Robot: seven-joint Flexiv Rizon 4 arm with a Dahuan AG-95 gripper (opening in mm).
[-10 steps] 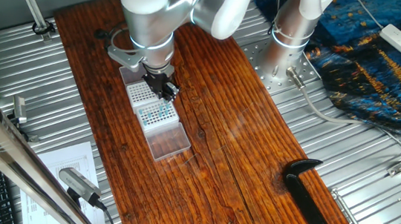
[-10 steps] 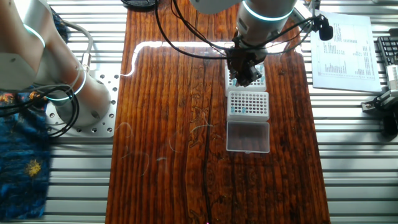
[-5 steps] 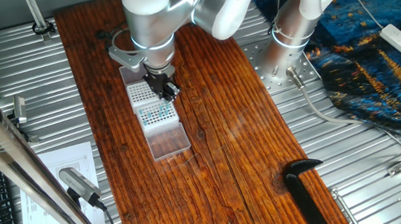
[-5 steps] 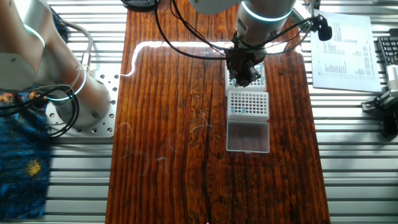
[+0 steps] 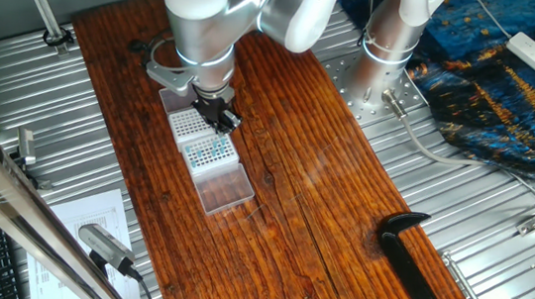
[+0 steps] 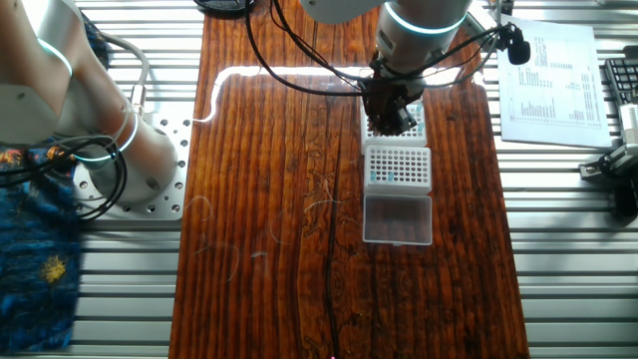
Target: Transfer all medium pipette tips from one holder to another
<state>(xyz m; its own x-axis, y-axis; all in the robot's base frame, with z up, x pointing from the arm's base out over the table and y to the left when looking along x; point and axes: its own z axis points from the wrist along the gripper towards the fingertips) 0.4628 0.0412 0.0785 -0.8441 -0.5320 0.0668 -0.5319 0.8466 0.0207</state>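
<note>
Two white tip holders stand end to end on the wooden table. The nearer holder (image 5: 210, 152) (image 6: 399, 168) carries the medium pipette tips (image 5: 208, 148) (image 6: 375, 176), seen as small bluish dots. The other holder (image 5: 181, 121) (image 6: 413, 124) shows a grid of mostly empty holes and is partly hidden by the arm. My gripper (image 5: 220, 118) (image 6: 392, 122) hangs over the inner edge of that holder, near the seam between the two. Its black fingers stand close together. Anything between them is too small to make out.
A clear plastic lid (image 5: 223, 190) (image 6: 398, 219) lies next to the holder with the tips. A black clamp (image 5: 430, 276) sits at the table's front right edge. The arm's base (image 5: 382, 57) (image 6: 130, 160), cables, a blue cloth (image 5: 512, 96) and printed sheets (image 6: 548, 70) surround the board.
The arm and gripper have stayed in place. The holders and the lid have not moved.
</note>
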